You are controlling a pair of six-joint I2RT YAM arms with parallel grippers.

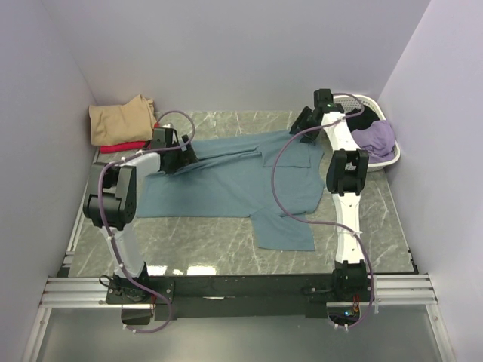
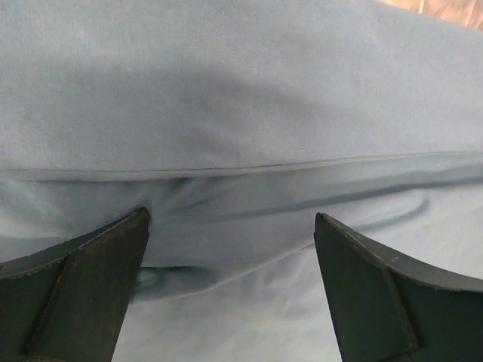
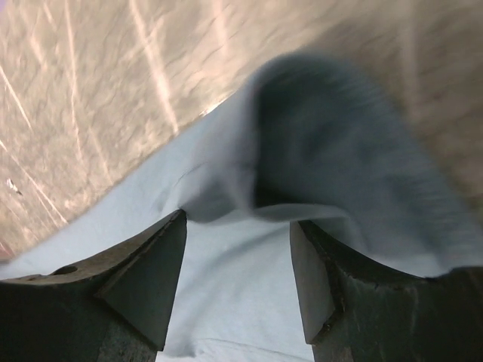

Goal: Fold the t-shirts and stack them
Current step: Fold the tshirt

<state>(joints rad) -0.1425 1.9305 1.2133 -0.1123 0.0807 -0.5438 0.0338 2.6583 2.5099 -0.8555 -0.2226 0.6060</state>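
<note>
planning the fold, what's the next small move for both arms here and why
Probably shut both grippers. The left gripper and right gripper stand open, each straddling a raised fold of the teal-blue t-shirt, so closing should pinch it for lifting.

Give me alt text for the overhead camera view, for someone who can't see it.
A large teal-blue t-shirt lies spread on a marble-patterned table, the left gripper and right gripper low at its far edge. A folded tan shirt sits far left, a white basket far right.
</note>
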